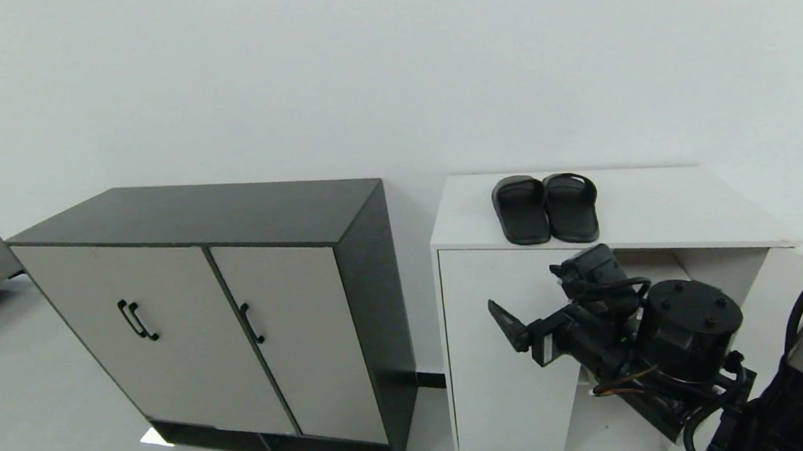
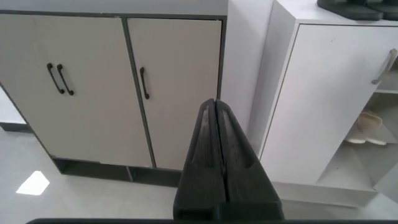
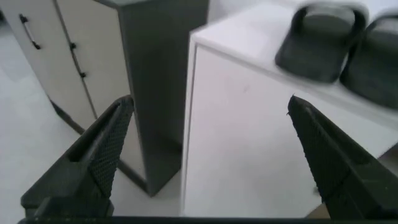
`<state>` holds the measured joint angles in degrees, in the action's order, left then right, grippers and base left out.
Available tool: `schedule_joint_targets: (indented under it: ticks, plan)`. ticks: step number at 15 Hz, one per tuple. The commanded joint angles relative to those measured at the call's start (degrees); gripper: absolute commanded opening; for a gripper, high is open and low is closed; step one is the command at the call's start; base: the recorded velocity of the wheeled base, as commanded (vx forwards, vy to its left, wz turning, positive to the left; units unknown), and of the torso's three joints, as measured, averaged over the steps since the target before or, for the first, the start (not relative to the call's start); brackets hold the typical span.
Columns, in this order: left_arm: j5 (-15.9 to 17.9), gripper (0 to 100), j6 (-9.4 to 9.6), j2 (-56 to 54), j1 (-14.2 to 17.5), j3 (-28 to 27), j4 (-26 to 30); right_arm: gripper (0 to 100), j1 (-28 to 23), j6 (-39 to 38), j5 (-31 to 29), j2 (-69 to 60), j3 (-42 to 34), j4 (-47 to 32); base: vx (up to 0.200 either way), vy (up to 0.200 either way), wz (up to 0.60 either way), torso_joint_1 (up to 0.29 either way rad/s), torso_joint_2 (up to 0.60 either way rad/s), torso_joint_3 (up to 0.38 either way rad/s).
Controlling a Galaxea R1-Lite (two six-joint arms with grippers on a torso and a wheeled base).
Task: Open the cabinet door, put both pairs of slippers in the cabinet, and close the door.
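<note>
Head view: a pair of black rubber slide slippers (image 1: 545, 208) sits on top of the white wooden cabinet (image 1: 508, 361), to the right of the dark two-door cabinet (image 1: 232, 284). The white cabinet's right side stands open. The step in hand is probably fetching this pair, so rise above the top and pinch both straps together.

Left wrist view: the left gripper (image 2: 216, 109) has its fingers pressed together and holds nothing. A pale beige pair of slippers (image 2: 367, 127) lies inside the white cabinet.

Right wrist view: the right gripper (image 3: 208, 109) is spread wide and empty, just nearer than the black slippers and touching nothing.
</note>
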<state>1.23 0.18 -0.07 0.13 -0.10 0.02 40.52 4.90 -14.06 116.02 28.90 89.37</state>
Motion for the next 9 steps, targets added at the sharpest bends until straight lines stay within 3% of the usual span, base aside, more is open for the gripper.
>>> schedule_joint_targets:
  ticks: [1, 6, 9]
  plan:
    - [0.0, 0, -0.01, 0.1, 0.0, 0.0, 0.0, 100, -1.0, 1.6, 0.4, 1.7, -1.4, 0.6, 0.0, 0.0, 0.0, 0.071, -0.11, -0.051]
    - [0.0, 0, -0.01, 0.1, 0.0, 0.0, 0.0, 100, -1.2, 1.7, 0.7, 1.3, -1.9, 0.6, 0.0, 0.0, 0.0, 0.0, 0.0, 0.0]
    - [0.0, 0, -0.01, 0.1, 0.0, 0.0, 0.0, 100, -1.2, 1.7, 0.8, 0.9, -2.2, 0.6, 0.0, 0.0, -0.6, -0.092, 0.18, 0.092]
